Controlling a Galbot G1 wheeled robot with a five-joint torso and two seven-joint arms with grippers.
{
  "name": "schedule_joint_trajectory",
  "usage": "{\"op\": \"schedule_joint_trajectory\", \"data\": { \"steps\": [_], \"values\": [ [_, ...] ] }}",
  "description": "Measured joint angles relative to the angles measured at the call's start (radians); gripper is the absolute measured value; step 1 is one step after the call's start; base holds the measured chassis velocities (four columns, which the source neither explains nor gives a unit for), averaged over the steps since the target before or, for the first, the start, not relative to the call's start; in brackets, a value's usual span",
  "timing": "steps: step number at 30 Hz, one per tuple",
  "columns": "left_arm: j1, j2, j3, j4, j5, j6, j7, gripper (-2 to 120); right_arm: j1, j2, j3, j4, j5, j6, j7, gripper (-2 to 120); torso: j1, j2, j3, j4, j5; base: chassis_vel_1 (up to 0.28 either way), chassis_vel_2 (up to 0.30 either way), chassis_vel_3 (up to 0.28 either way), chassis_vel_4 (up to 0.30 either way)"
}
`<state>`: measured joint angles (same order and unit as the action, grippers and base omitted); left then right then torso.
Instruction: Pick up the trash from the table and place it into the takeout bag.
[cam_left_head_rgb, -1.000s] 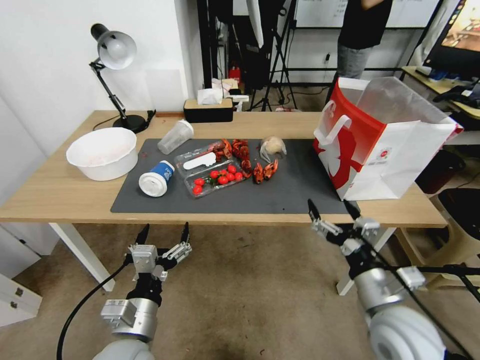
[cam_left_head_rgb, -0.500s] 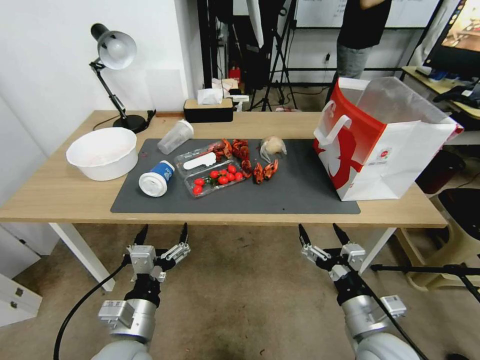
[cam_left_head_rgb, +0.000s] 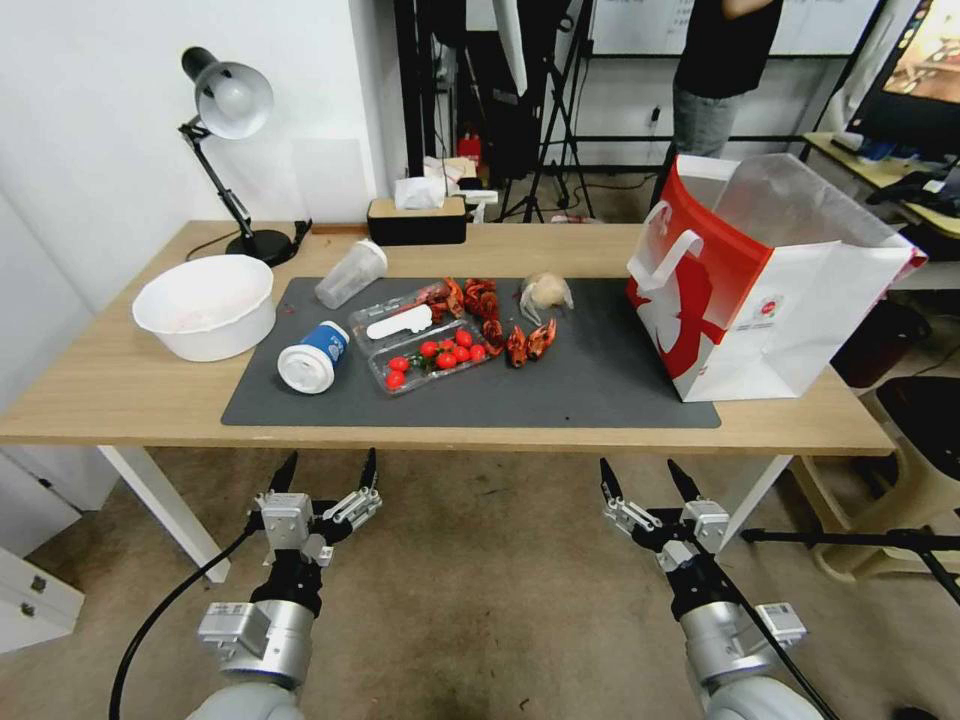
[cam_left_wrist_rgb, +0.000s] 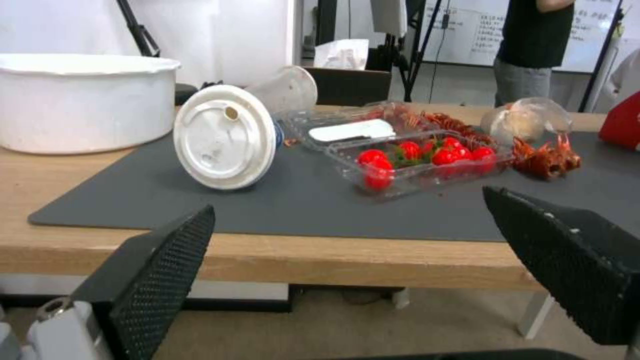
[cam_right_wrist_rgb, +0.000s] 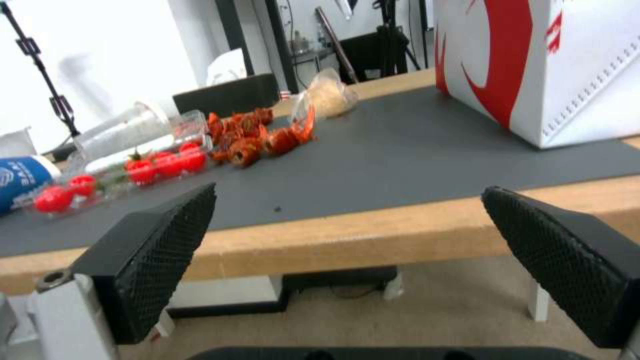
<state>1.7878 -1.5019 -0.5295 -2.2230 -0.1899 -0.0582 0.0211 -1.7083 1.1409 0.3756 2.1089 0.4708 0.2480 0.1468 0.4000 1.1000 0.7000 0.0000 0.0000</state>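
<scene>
Takeout bag (cam_left_head_rgb: 770, 290) standing upright on the desk (cam_left_head_rgb: 120, 390), up and a bit outward from the right hand (cam_left_head_rgb: 650, 483), one corner resting on the dark grey mat (cam_left_head_rgb: 590, 385). Red and white panels, white strap handle on the side facing the trash.

Right hand parked below the desk's front edge, over the floor, fingers spread wide, nothing between them. Left hand (cam_left_head_rgb: 324, 469) same deal, low in front of the desk, jaws wide apart and empty.

Straight ahead of the left hand, on the mat: blue paper cup (cam_left_head_rgb: 312, 356) tipped on its side with the white lid facing the hand, then a clear clamshell box (cam_left_head_rgb: 425, 345) with cherry tomatoes (cam_left_head_rgb: 437, 355) in it. Just past that, clear plastic cup (cam_left_head_rgb: 351, 273) also lying over. Red crayfish shells (cam_left_head_rgb: 500, 320) piled between the two hands' lines of sight, touching the box on one side. Crumpled clear bag (cam_left_head_rgb: 546, 293) just behind the shells.

White bowl (cam_left_head_rgb: 205, 305) off the mat, on bare wood, outward from the left hand. Desk lamp (cam_left_head_rgb: 228, 140) and tissue box (cam_left_head_rgb: 416, 220) at the far edge.
</scene>
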Motion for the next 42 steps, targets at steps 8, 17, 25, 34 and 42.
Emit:
{"op": "schedule_joint_trajectory", "data": {
  "steps": [8, 17, 25, 34, 42],
  "values": [
    [0.000, -0.001, 0.001, 0.004, 0.002, -0.001, 0.000, 100, 0.036, -0.008, -0.011, 0.033, -0.001, -0.031, 0.020, 100, 0.000, 0.000, 0.000, -0.0001, 0.0000, 0.000, 0.000, 0.000, 0.000],
    [0.000, -0.002, 0.000, -0.001, 0.004, -0.002, -0.001, 100, 0.211, -0.059, -0.057, 0.032, 0.020, -0.114, 0.067, 100, 0.000, 0.000, 0.000, 0.0001, 0.0001, 0.000, 0.000, 0.000, 0.000],
    [0.000, -0.004, 0.001, -0.004, 0.008, -0.003, -0.001, 100, 0.334, -0.099, -0.085, 0.007, 0.062, -0.160, 0.096, 100, 0.000, 0.000, 0.000, 0.0000, 0.0000, 0.000, 0.000, 0.000, 0.000],
    [-0.004, -0.009, 0.004, -0.003, 0.016, -0.001, -0.001, 100, 0.475, -0.128, -0.125, -0.053, 0.112, -0.205, 0.125, 100, 0.000, 0.000, 0.000, 0.0000, 0.0001, 0.000, 0.000, 0.000, 0.000],
    [-0.007, -0.013, 0.003, 0.002, 0.021, -0.001, -0.002, 100, 0.679, -0.150, -0.208, -0.193, 0.170, -0.255, 0.146, 100, 0.000, 0.000, 0.000, 0.0003, 0.0000, 0.000, 0.000, 0.000, 0.000]
  ]
}}
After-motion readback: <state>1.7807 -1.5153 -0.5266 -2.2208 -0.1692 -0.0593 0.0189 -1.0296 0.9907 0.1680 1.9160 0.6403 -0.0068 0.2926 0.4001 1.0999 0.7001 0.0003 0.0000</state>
